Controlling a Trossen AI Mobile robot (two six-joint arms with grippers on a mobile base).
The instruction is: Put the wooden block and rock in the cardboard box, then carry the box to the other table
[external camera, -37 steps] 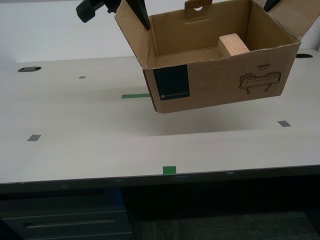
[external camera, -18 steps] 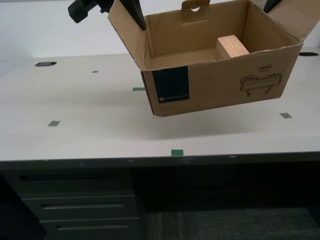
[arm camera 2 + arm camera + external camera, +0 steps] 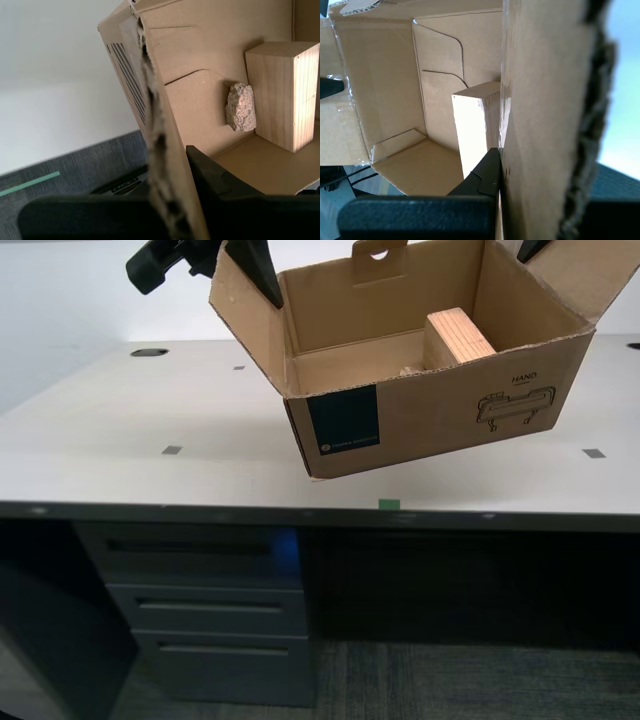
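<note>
Brown corrugated cardboard box (image 3: 420, 390) with a dark teal square label and a black line drawing on its side hangs tilted in the air above the smooth off-white desk (image 3: 150, 440) with dark grey drawers (image 3: 205, 610), not touching it. My second claw (image 3: 167, 197) is clamped over one upright flap's torn edge, one finger inside the box, one outside. My first claw (image 3: 497, 187) is closed on the opposite wall the same way. Pale light-wood rectangular block (image 3: 460, 335) sits inside the box against a wall, toward the exterior view's right. Small rough tan-beige rock (image 3: 241, 107) lies on the box floor, touching the block's side. Green tape mark (image 3: 389, 505) on the desk edge below the box.
</note>
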